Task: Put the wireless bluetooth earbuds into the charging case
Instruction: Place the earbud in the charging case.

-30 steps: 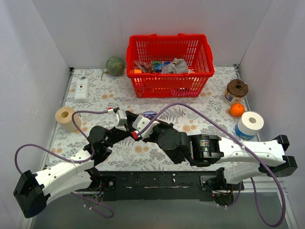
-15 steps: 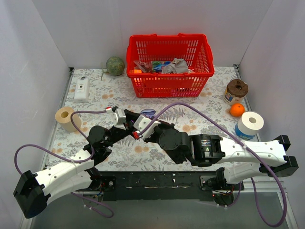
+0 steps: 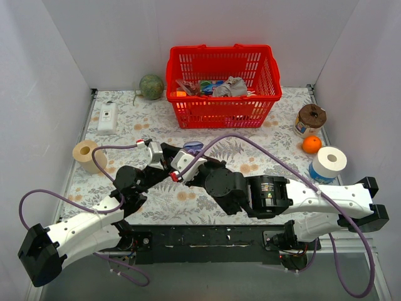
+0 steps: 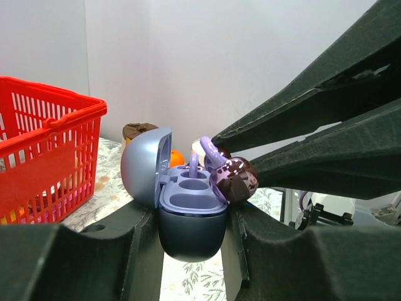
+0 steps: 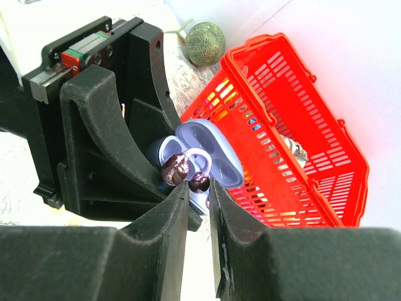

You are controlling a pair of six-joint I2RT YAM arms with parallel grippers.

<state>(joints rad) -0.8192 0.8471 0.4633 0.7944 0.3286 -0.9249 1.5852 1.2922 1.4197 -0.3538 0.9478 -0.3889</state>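
My left gripper (image 4: 190, 216) is shut on the charging case (image 4: 191, 241), a lavender case with a dark lower shell, held upright with its lid open to the left. My right gripper (image 5: 195, 188) is shut on a dark purple glossy earbud (image 5: 199, 183) with a lavender ear hook. It holds the earbud (image 4: 235, 179) against the case's right rim, above the empty wells. The case (image 5: 210, 153) sits just beyond my right fingertips. In the top view both grippers meet mid-table by the case (image 3: 193, 148), the left gripper (image 3: 161, 155) beside the right gripper (image 3: 180, 164). A second earbud is not clearly seen.
A red basket (image 3: 222, 86) of items stands at the back centre, with a green ball (image 3: 151, 86) and a white device (image 3: 108, 116) to its left. A paper roll (image 3: 86, 155) is at the left. A jar (image 3: 311, 118), an orange (image 3: 311, 144) and a white roll (image 3: 328, 164) are at the right.
Both grippers have barely moved, and the case is in about the same place. The grips have not changed.
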